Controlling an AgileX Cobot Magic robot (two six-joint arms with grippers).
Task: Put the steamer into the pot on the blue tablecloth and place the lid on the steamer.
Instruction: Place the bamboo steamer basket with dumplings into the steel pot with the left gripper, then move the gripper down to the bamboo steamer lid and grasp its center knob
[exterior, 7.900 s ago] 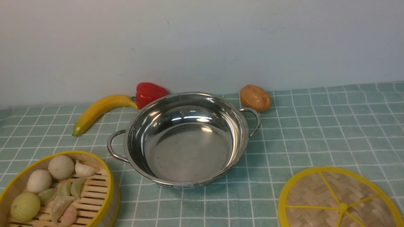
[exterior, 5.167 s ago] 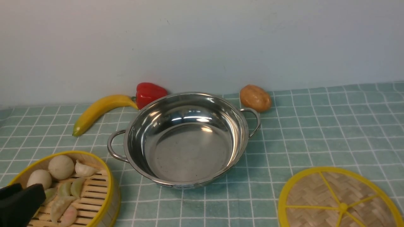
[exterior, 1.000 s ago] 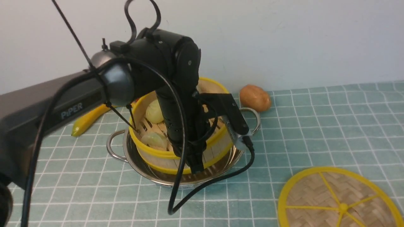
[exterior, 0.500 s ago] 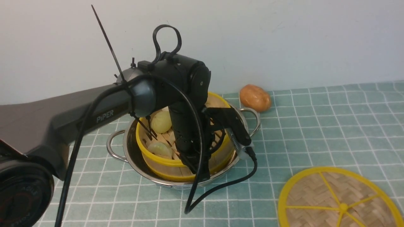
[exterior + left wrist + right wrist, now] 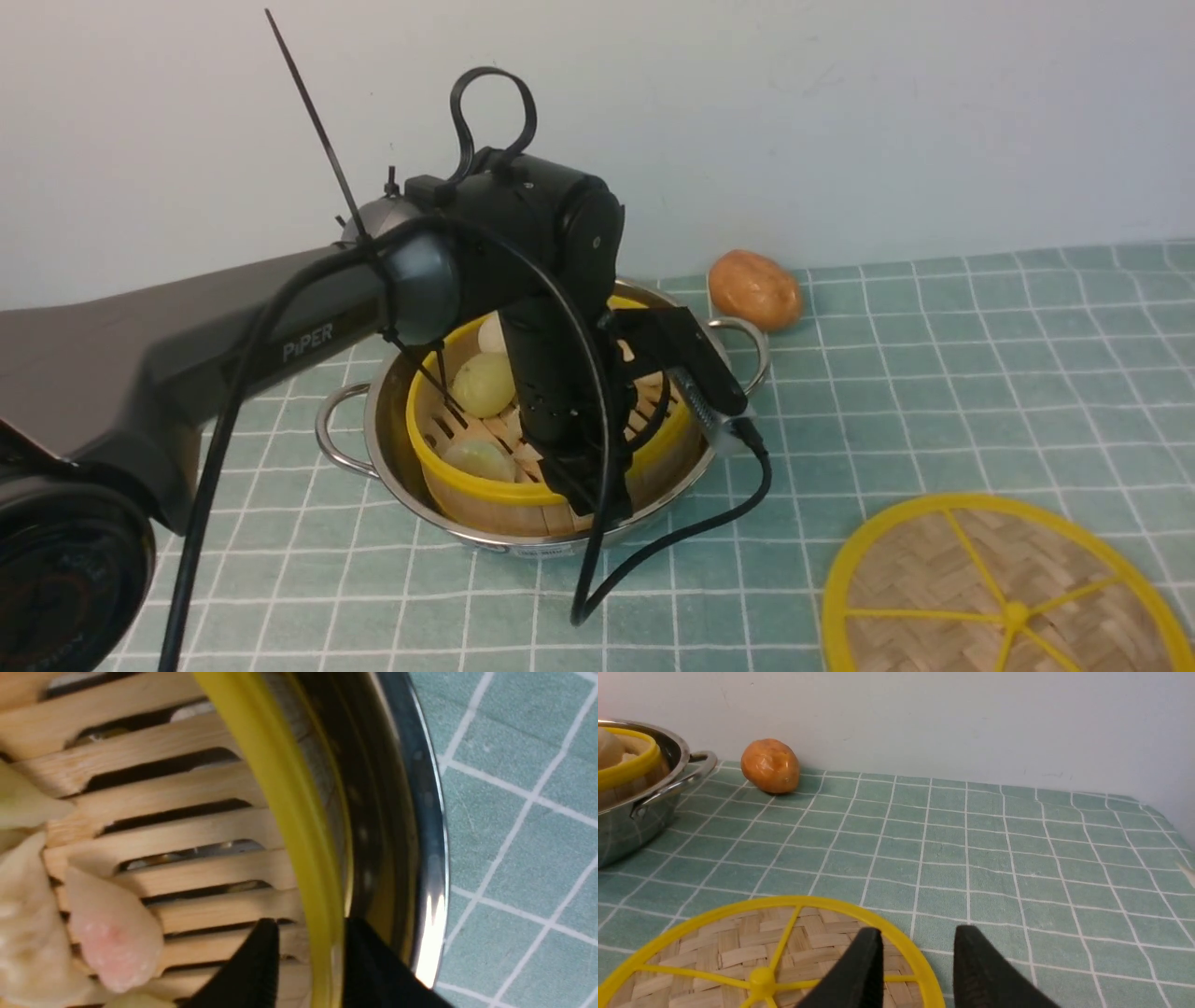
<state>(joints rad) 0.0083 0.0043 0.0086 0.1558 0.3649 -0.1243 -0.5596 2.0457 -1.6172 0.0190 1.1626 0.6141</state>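
Observation:
The steamer, with buns and dumplings inside, sits level inside the pot on the blue tablecloth. My left gripper reaches down over the steamer's near wall. In the left wrist view the left gripper is open and straddles the yellow rim, one finger inside the basket and one between basket and pot. The lid lies flat on the cloth at the front right. My right gripper hovers open short of the lid, on its near side, holding nothing.
A brown potato lies by the wall behind the pot's right handle. The left arm and its dangling cable cross the space left of and in front of the pot. The wall stands close behind.
The steamer came down from a tilted hold above the pot and now rests level inside it. The left jaws have parted from its rim. The right arm has not moved.

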